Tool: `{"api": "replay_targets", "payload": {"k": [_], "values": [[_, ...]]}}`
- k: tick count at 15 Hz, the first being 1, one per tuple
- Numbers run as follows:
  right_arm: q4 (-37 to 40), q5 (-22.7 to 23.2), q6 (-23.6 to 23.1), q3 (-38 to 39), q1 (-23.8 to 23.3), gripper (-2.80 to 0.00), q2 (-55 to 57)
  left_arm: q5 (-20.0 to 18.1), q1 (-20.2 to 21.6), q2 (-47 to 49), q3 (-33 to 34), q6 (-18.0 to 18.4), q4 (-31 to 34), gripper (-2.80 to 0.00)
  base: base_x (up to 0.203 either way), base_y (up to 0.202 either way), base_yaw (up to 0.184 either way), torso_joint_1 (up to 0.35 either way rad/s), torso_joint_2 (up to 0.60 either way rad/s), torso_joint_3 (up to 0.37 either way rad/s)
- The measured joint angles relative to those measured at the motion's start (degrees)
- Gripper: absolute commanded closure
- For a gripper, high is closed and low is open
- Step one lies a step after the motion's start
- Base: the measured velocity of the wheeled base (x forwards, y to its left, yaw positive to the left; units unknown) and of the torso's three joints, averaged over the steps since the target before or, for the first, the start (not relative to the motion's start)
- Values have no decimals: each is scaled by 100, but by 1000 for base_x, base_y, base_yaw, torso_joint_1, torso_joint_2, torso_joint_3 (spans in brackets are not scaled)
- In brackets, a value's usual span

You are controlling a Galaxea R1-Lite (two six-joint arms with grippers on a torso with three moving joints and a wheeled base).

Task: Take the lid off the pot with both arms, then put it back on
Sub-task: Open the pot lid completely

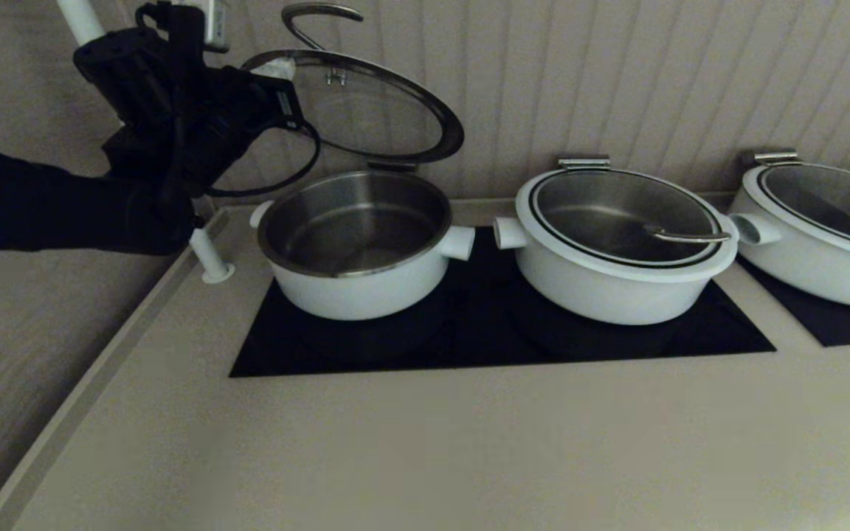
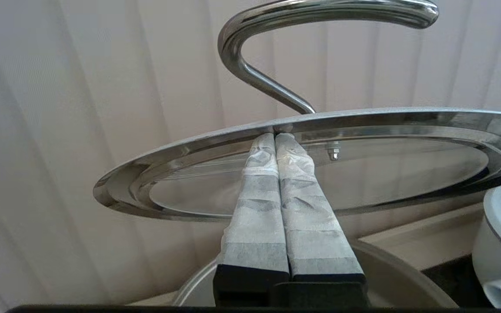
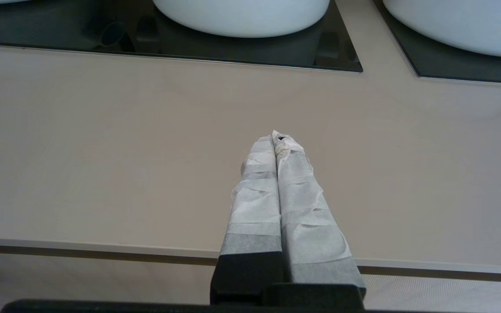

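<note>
Lid (image 1: 366,110) is tilted up above the open pot (image 1: 355,243), its back edge near the pot's rear rim. Your left gripper (image 2: 275,138) presses pinched-together fingers under its rim. Your right gripper (image 3: 276,141), fingers together and empty, hangs over the counter (image 3: 102,152).

The left arm (image 1: 63,214) reaches in from the left edge of the worktop toward its far-left corner, raised high, with the wrist bent upward. Its left pincer (image 2: 275,137) has its 2 tape-wrapped fingers (image 2: 255,208) pressed together side by side, tips up against the underside of the lid's rim (image 2: 189,148), so it props the lid rather than clamping it. The right pincer (image 3: 276,138) hovers well above the near edge of the worktop, its 2 wrapped fingers (image 3: 307,208) closed on nothing.
</note>
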Motion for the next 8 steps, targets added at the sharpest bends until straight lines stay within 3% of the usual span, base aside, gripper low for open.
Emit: {"api": "replay_targets", "payload": {"k": [8], "values": [[0, -2, -1, 0, 0, 0, 0, 6, -2, 273, -47, 2, -390, 0, 0, 0, 0, 0, 0, 0]]}}
